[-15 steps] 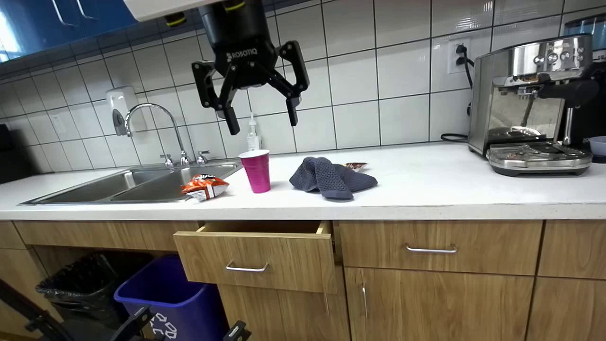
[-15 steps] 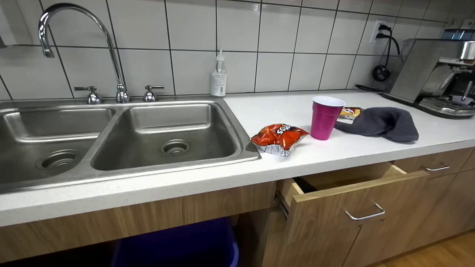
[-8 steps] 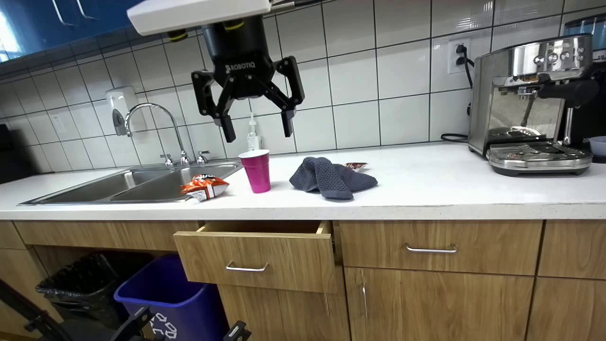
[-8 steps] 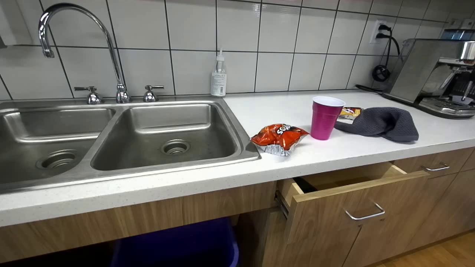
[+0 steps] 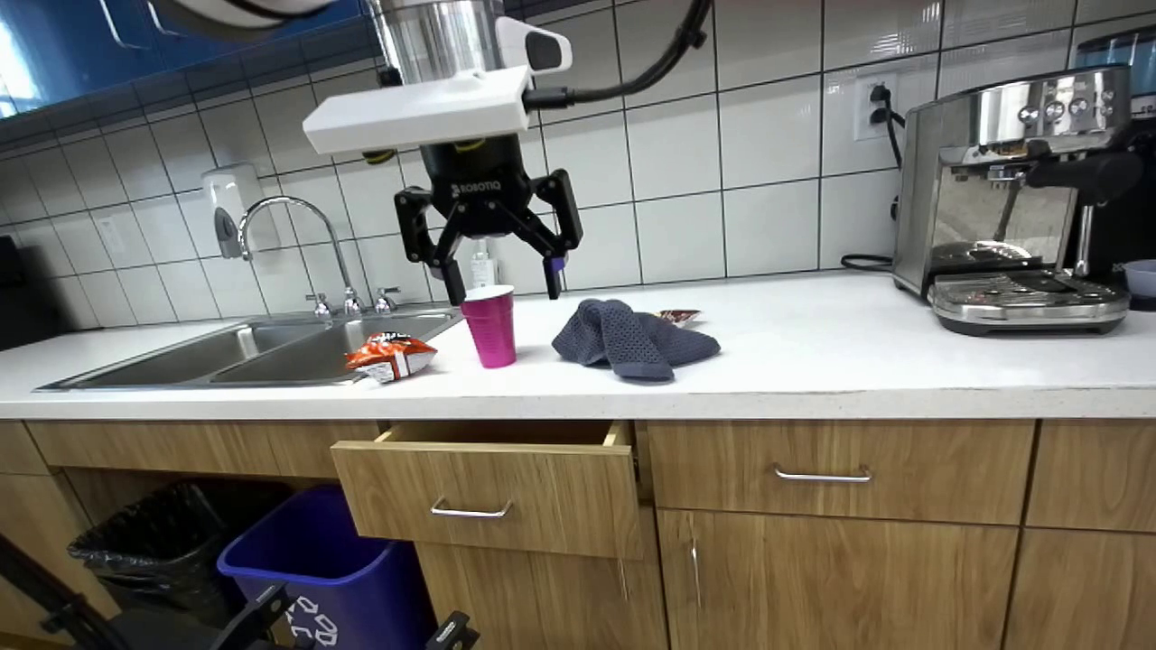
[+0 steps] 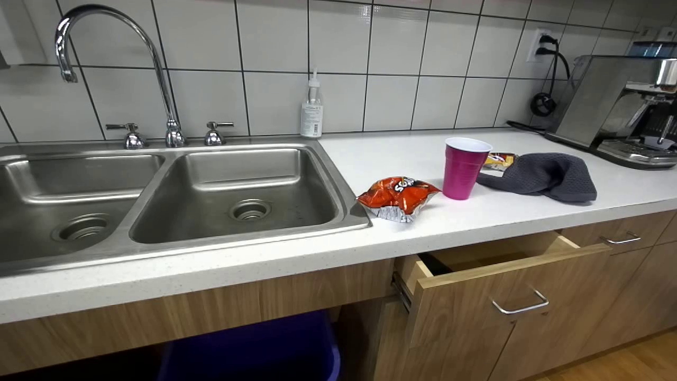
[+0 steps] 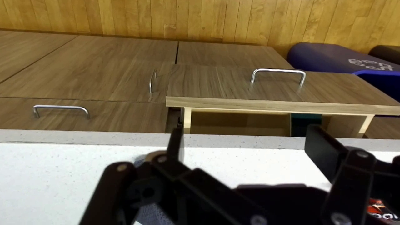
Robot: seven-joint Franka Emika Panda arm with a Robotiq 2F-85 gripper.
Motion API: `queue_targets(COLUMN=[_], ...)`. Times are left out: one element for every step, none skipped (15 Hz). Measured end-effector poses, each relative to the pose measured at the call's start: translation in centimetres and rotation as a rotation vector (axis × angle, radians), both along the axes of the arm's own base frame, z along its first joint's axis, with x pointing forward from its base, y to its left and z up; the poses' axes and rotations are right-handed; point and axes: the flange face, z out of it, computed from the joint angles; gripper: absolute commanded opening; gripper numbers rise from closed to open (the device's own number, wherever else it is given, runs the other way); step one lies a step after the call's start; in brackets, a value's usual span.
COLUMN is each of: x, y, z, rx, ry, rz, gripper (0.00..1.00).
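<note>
Pink cup (image 5: 490,334): I see it standing on the worktop (image 5: 813,352), between the orange chip bag (image 5: 391,357) on the left and the grey cloth (image 5: 628,338) on the right; long axis upright
Cup from tool (image 5: 505,287): below it and on its far side; in an exterior view the cup shows mostly under the gap, left of the middle, its left edge crossed by the left finger (image 5: 453,284); how far back it lies I cannot tell
Contact: none that I see; in an exterior view the left fingertip overlaps the cup's upper left edge
Tool opening: fingers spread well apart, tips down; nothing held
Open drawer (image 5: 542,492): jutting out below, on the near side; in the wrist view I see part of it beyond the gap
</note>
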Motion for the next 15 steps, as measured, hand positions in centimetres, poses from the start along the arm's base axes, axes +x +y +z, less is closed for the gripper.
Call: queue_targets(x=[0.5, 1.0, 1.6, 2.0, 2.5, 2.9, 3.3, 3.6, 3.9, 4.2, 4.5, 4.7, 4.9, 5.0, 5.1], y=[0.3, 0.6, 1.0, 1.4, 1.8, 2.1, 2.5, 2.9, 3.3, 3.6, 4.0, 4.5, 4.9, 5.4, 5.8], z=[-0.6, -1.2, -1.9, -2.6, -3.3, -4.0, -4.9, -5.8, -6.6, -7.6, -8.5, -9.6, -10.5, -11.5, -12.3], rx=[-0.005, -0.008, -0.012, -0.013, -0.014, -0.016, -0.017, -0.015, -0.014, -0.013, -0.010, -0.009, -0.007, -0.004, -0.001], ry=[-0.003, -0.004, -0.004, -0.003, 0.000, 0.004, 0.009, 0.014, 0.018, 0.023, 0.029, 0.038, 0.047, 0.056, 0.064], rz=[0.001, 0.003, 0.004, 0.004, 0.004, 0.001, -0.005, -0.011, -0.018, -0.026, -0.034, -0.040, -0.048, -0.055, -0.062], gripper=[1.00, 1.00, 1.00, 1.00, 1.00, 1.00, 1.00, 1.00, 1.00, 1.00, 1.00, 1.00, 1.00, 1.00, 1.00])
